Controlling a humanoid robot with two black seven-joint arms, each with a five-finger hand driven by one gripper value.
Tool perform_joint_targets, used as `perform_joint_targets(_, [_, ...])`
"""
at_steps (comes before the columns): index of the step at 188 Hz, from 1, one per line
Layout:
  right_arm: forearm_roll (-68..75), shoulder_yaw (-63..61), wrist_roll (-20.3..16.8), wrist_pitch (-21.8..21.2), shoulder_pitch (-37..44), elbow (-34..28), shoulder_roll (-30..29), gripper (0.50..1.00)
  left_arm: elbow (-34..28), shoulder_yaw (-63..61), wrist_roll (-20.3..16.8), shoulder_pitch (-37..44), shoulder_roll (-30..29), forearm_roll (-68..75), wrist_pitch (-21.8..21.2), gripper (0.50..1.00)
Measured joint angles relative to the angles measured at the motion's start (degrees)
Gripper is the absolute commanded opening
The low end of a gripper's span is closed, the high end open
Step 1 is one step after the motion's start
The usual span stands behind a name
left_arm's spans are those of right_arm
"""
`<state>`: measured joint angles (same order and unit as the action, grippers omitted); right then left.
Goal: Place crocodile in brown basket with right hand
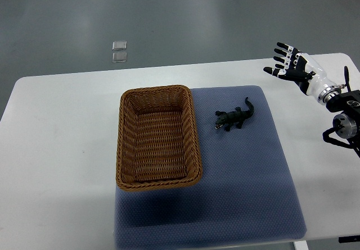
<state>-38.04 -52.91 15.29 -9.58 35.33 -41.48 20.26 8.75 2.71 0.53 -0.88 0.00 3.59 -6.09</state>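
The brown basket (159, 137) is sitting empty at the left of the blue mat (242, 177) on the counter (56, 149), awaiting its load. The crocodile (235, 117) is lying just right of it. The right hand (291, 64) is hovering far right, fingers spread, holding nothing.

At frame centre we see the basket (159, 137) resting on the mat (247, 188) atop the tabletop (56, 149); the crocodile (234, 116) lies right of it, and our right robot hand (289, 62) hovers upper right.
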Motion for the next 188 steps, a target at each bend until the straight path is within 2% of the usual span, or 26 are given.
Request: perform_joint_targets(188, [0.2, -0.1, 0.1, -0.3, 0.1, -0.1, -0.1, 0.928, -0.3, -0.1, 0.0, 0.2, 0.0, -0.1, -0.1, 1.000])
